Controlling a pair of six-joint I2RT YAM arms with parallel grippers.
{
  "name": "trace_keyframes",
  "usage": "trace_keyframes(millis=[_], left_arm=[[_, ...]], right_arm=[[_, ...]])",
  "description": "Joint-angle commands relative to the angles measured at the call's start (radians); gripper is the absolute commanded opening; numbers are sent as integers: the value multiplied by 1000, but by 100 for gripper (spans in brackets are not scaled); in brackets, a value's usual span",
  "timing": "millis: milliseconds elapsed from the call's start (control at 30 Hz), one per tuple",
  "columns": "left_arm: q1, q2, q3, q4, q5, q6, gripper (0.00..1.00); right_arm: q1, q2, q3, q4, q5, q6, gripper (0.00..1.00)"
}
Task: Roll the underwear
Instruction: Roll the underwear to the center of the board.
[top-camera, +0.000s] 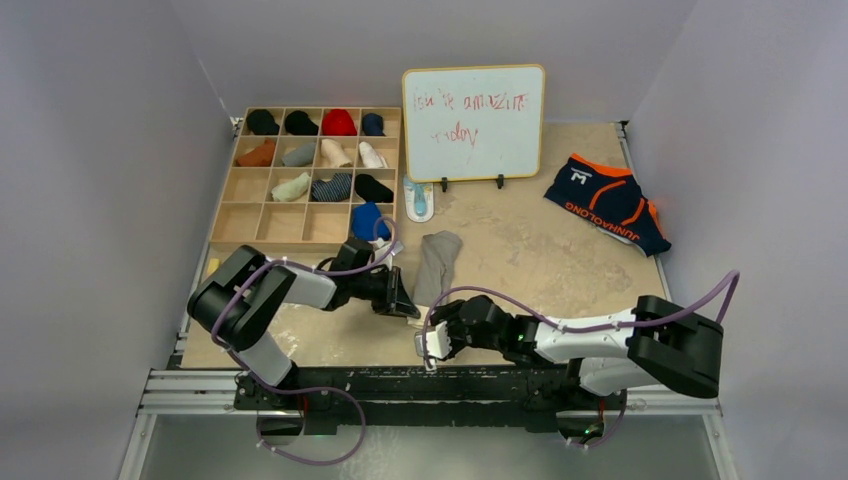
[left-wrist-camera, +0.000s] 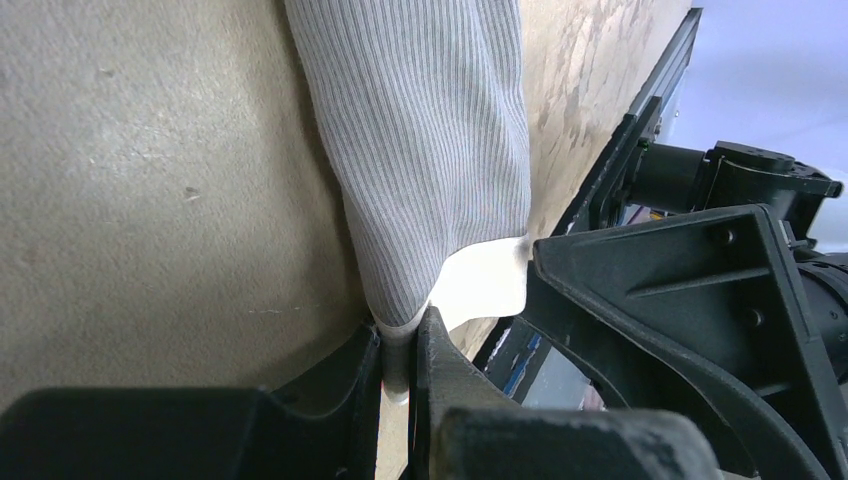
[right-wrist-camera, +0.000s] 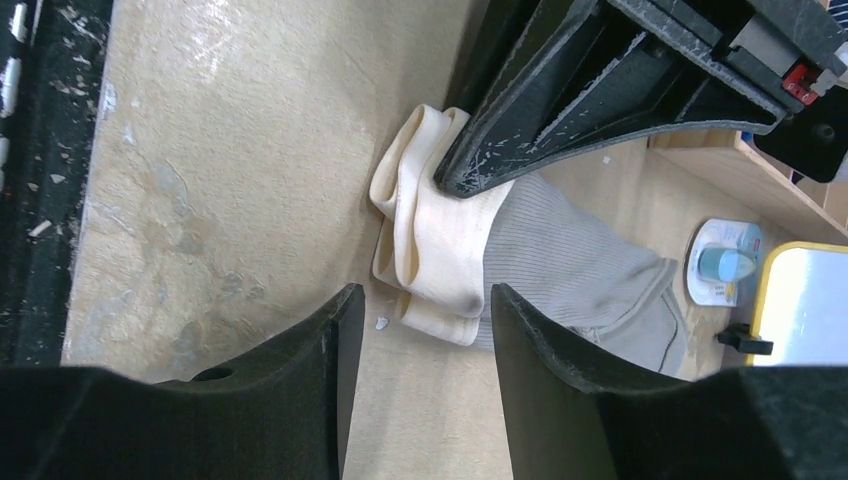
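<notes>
The grey underwear (top-camera: 438, 260) lies as a narrow folded strip in the middle of the table, its cream waistband toward the near end. My left gripper (top-camera: 404, 299) is shut on that near end; in the left wrist view the cream waistband is pinched between the closed jaws of the left gripper (left-wrist-camera: 400, 345). My right gripper (top-camera: 431, 345) is open around the waistband (right-wrist-camera: 432, 240), not yet gripping it; the right wrist view shows the right gripper (right-wrist-camera: 420, 315) with jaws wide. The navy underwear (top-camera: 607, 203) with orange trim lies flat at the far right.
A wooden sorting box (top-camera: 280, 225) holding several rolled socks and garments stands at the back left. A whiteboard (top-camera: 474, 122) stands at the back centre, with a small blue and white item (top-camera: 419, 200) at its foot. The metal rail (top-camera: 400, 385) runs along the near edge.
</notes>
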Motion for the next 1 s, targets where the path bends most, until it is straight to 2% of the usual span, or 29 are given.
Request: trace_keyframes(millis=[0, 433, 800, 900, 967], left_arm=[[13, 51, -15, -108, -76, 87, 0], [25, 62, -20, -105, -72, 92, 0], [32, 86, -29, -81, -62, 86, 0], [32, 85, -31, -77, -61, 77, 0], [33, 76, -35, -76, -63, 70, 0]], right_arm=[[5, 34, -3, 35, 40, -37, 51], [7, 94, -15, 145, 33, -102, 47], [8, 143, -19, 226, 34, -102, 26], [8, 150, -21, 260, 56, -95, 14], [7, 145, -20, 272, 53, -80, 2]])
